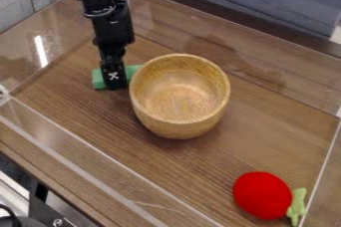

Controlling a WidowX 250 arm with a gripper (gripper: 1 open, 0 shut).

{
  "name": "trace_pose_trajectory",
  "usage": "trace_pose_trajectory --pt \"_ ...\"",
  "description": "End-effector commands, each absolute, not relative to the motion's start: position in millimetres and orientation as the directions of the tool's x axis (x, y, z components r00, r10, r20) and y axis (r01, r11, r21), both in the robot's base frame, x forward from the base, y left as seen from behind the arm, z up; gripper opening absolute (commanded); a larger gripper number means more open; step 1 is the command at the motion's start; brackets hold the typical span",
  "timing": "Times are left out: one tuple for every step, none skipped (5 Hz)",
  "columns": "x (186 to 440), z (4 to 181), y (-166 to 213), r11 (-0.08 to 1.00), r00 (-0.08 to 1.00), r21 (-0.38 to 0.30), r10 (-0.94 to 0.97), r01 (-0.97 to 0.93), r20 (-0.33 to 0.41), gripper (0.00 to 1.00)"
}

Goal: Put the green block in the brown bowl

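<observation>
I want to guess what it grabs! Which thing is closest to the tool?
The green block, lying flat left of the brown bowl. The tool is right down on it. The red round toy sits far away in the near right corner.

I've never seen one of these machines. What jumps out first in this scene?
Probably the big wooden brown bowl in the middle of the table, empty. Just left of it, a black robot arm reaches straight down, its fingers over a small green block. Far off at the bottom right lies a bright red round object.
</observation>
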State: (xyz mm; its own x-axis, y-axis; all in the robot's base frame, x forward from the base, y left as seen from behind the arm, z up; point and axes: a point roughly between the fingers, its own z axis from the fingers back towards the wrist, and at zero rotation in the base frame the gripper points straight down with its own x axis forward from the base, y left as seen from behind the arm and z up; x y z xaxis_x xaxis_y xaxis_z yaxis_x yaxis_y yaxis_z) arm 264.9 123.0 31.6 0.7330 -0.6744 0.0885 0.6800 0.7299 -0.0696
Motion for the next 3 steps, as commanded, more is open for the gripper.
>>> trace_pose_trajectory --pt "264 40.4 130 0.735 0.737 -0.061 -0.669 0.675 0.098 0.00" --pt "276 56.0 119 0.742 0.742 -0.051 -0.659 0.668 0.122 0.00" --pt "286 70.1 111 0.749 0.746 -0.042 -0.650 0.661 0.143 0.00"
